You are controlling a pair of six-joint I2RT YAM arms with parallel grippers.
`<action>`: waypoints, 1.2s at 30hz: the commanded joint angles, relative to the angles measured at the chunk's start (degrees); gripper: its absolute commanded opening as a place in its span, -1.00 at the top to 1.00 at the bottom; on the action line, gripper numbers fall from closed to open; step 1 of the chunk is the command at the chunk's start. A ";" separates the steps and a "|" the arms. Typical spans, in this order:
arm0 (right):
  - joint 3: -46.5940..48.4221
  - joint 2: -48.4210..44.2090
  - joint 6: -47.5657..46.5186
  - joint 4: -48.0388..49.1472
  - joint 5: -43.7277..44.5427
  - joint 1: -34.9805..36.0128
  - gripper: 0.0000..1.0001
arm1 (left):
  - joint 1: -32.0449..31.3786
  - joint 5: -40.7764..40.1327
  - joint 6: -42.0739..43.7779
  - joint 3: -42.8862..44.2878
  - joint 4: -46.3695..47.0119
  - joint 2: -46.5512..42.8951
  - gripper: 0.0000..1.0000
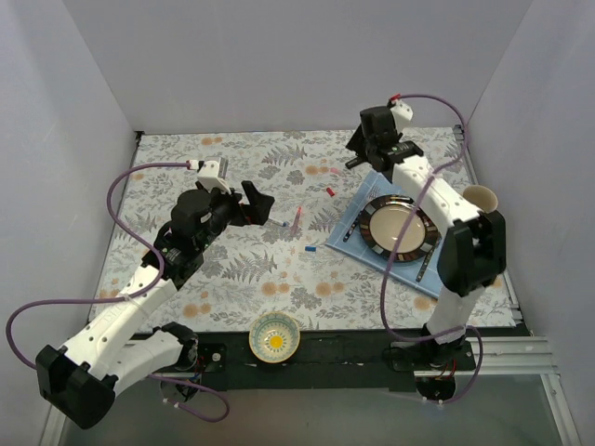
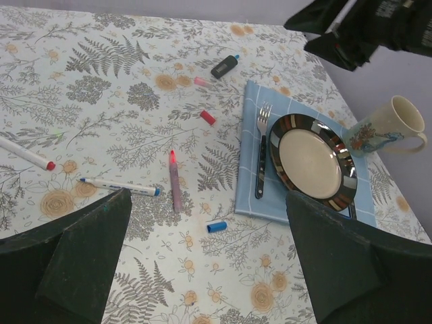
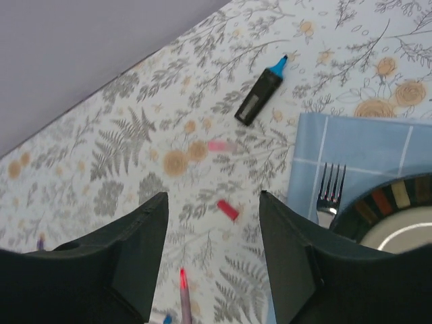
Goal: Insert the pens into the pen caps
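My left gripper is open and empty above the cloth. Below it lie a blue pen cap, a pink pen with a red tip, a white pen with a blue tip and a white pen with a red tip. My right gripper is open and empty, high over the far middle. Under it lie a red cap, a pink cap and a black marker with a light-blue end. The pink pen's tip shows between its fingers.
A blue napkin at the right carries a dark-rimmed plate and a fork. A mug stands at the right edge. A small bowl sits at the near edge. Grey walls enclose the table.
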 commanded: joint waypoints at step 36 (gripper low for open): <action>37.75 46.96 -3.69 -0.35 3.77 -8.43 -0.31 | -0.17 1.05 0.66 0.73 0.68 -1.40 -0.96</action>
